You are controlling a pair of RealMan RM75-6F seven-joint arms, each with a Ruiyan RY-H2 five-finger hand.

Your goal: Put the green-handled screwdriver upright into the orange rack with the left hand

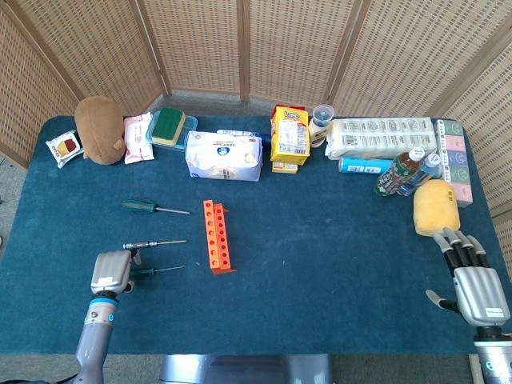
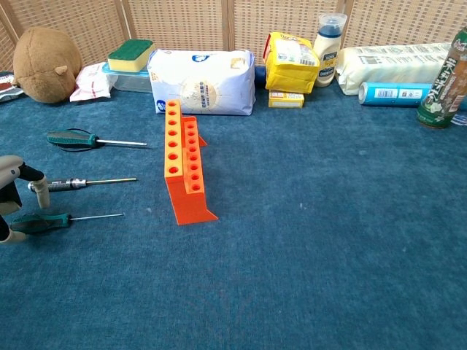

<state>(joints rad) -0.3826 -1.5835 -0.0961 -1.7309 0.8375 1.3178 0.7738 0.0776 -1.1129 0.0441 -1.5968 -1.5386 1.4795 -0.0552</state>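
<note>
Two green-handled screwdrivers lie flat on the blue cloth: a larger one [image 1: 140,206] [image 2: 73,138] further back and a thin one [image 1: 150,271] [image 2: 42,221] nearest me. A silver-handled driver [image 1: 148,243] [image 2: 69,183] lies between them. The orange rack [image 1: 216,236] [image 2: 184,164] stands to their right, its holes empty. My left hand [image 1: 112,274] [image 2: 16,195] hovers over the thin screwdriver's handle, with its fingers apart on either side and the tool still on the cloth. My right hand [image 1: 478,286] rests open at the table's near right.
Along the back stand a brown plush [image 1: 100,130], a sponge on a box [image 1: 170,126], a white tissue pack [image 1: 224,155], a yellow snack bag [image 1: 290,136], bottles [image 1: 404,172] and paper rolls [image 1: 382,136]. A yellow plush [image 1: 436,206] lies just beyond my right hand.
</note>
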